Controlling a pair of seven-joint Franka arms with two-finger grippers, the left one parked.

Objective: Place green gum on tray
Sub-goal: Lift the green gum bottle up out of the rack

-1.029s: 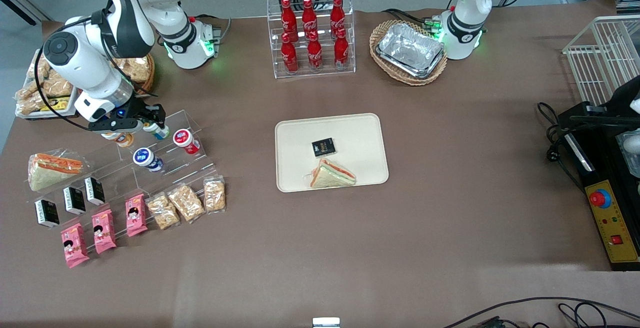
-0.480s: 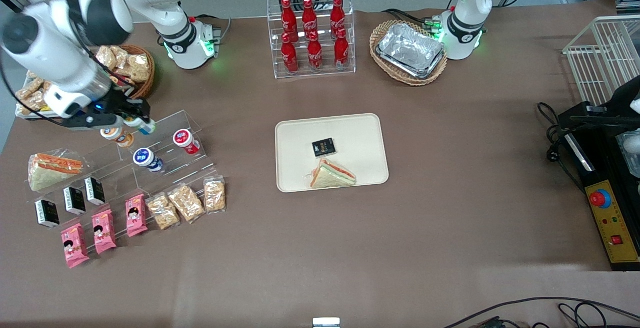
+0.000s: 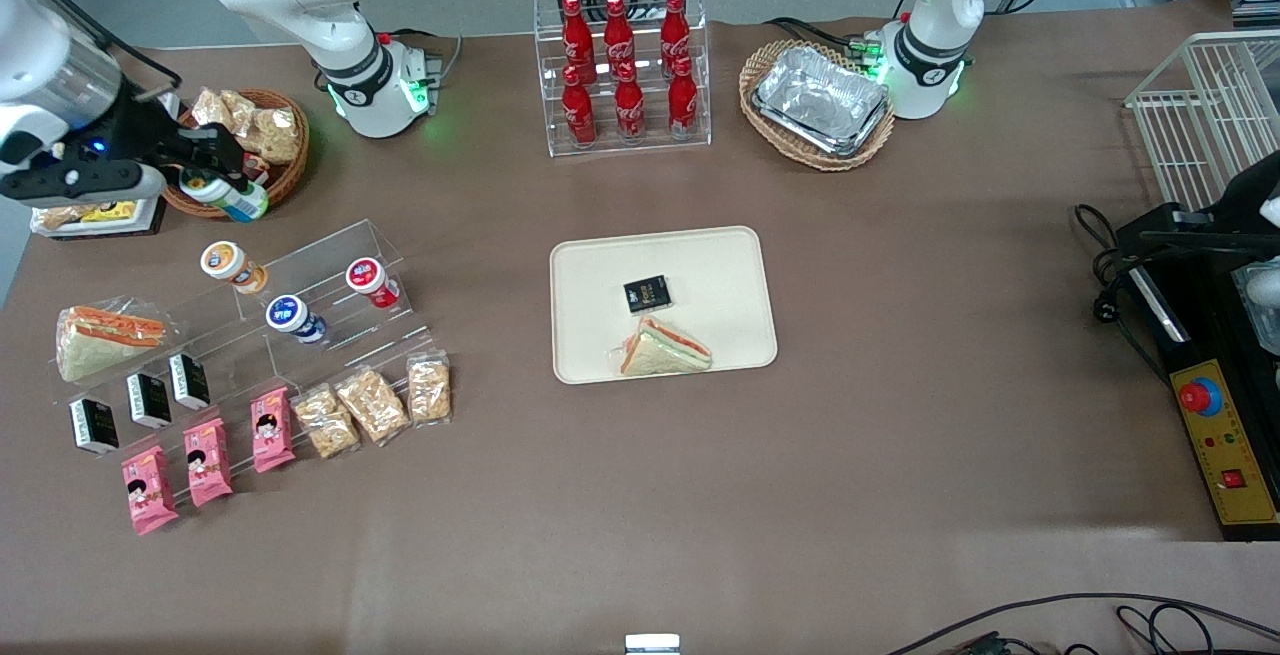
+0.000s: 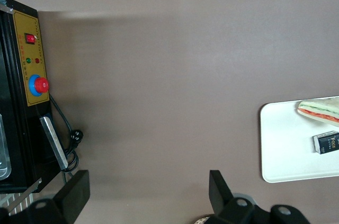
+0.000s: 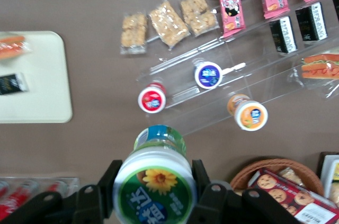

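The fingers (image 5: 204, 187) of the gripper (image 3: 205, 173) pinch the green gum (image 5: 155, 184) by its sides, just below the green-rimmed lid. In the front view the gum (image 3: 232, 196) hangs tilted in the air over the wicker basket (image 3: 285, 173) of snacks, its long axis slanting, lid end in the grip and base toward the clear stepped rack (image 3: 325, 280). The tray (image 3: 720, 265) lies well apart, toward the parked arm's end, carrying a sandwich (image 3: 665, 347) and a small black packet (image 3: 647, 294).
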